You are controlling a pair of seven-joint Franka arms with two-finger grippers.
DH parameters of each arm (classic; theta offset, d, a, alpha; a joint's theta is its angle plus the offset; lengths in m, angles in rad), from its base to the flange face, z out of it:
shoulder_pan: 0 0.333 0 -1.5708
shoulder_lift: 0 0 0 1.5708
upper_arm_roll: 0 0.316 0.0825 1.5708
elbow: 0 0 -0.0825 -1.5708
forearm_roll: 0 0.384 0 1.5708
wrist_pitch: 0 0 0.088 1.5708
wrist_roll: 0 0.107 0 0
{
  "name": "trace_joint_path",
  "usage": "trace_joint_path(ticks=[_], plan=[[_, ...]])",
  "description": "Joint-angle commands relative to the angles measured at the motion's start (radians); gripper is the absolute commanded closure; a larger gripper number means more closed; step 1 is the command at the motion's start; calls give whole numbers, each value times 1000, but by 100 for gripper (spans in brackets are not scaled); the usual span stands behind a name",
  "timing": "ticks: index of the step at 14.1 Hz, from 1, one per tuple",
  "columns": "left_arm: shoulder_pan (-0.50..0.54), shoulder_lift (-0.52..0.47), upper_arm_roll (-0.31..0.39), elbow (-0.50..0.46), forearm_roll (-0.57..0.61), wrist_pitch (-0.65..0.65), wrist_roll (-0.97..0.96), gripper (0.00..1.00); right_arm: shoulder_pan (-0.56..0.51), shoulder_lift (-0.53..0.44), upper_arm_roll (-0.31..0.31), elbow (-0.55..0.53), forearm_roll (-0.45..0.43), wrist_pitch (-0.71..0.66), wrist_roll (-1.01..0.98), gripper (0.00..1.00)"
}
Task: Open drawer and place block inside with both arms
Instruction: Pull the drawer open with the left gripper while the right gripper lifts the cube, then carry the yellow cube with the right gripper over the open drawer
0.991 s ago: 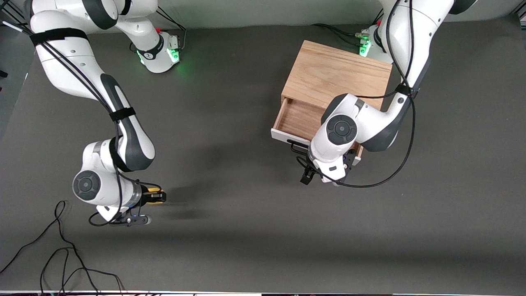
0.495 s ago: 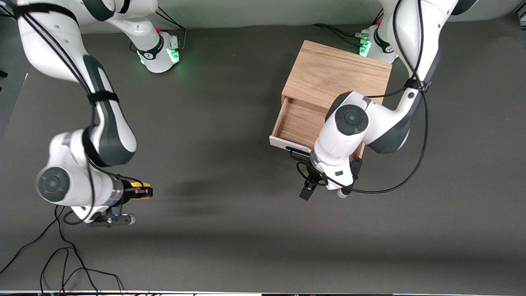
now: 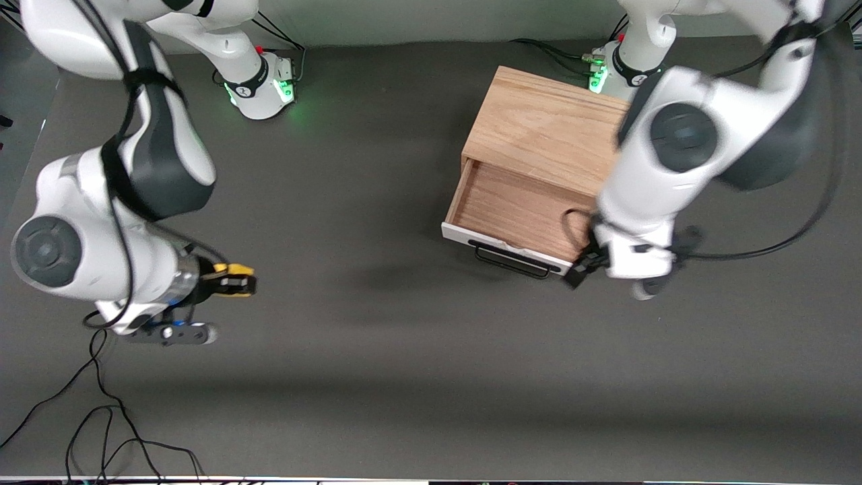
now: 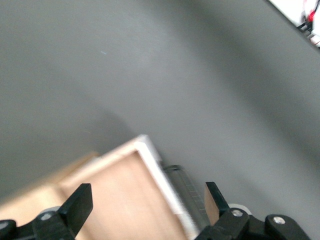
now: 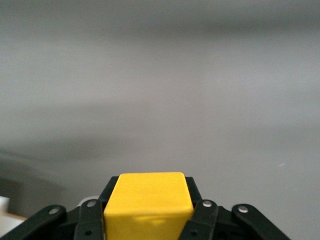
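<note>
The drawer [image 3: 518, 209] is pulled out of the light oak cabinet [image 3: 549, 128]; its wooden tray holds nothing, and its white front and black bar handle [image 3: 512, 259] face the front camera. My left gripper [image 3: 580, 273] is open and empty, in the air over the drawer's corner toward the left arm's end; the left wrist view shows the drawer [image 4: 120, 200] between its spread fingers. My right gripper [image 3: 236, 281] is shut on the yellow block [image 3: 232, 271], up over bare table at the right arm's end. The block [image 5: 148, 202] fills the right wrist view's jaws.
Loose black cables [image 3: 101, 417] lie on the grey table near the front camera at the right arm's end. Both green-lit bases [image 3: 266, 84] stand along the table's edge farthest from the front camera.
My left gripper moved away from the handle and swung up toward the left arm's end, uncovering the drawer. My right gripper rose off the table with the yellow block.
</note>
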Motion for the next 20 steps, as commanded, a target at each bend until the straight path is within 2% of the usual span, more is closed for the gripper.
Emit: trace_joint_path(ticks=[1,4,6,8,11,13,15,20], plan=[[120,-89,-3,-38,-60,-141,368,0,96,15,-8,105,75,-31,238,100],[220,-141,-3,-52,-68,-249,698,0,182,21,30,160,94,33,438,100],[246,-191,0,-114,-68,-234,800,0,239,32,69,159,94,139,585,100],[284,-248,0,-185,-68,-209,906,0,336,73,77,160,86,225,656,100],[307,-310,2,-272,-68,-157,986,0,459,144,64,156,75,308,672,100],[332,-351,2,-326,-74,-114,1067,0,507,185,64,156,23,367,763,100],[341,-353,9,-330,-85,-111,1075,0,544,225,64,154,-1,400,805,100],[352,-340,26,-303,-115,-99,1083,0,581,311,63,146,-1,417,839,100]])
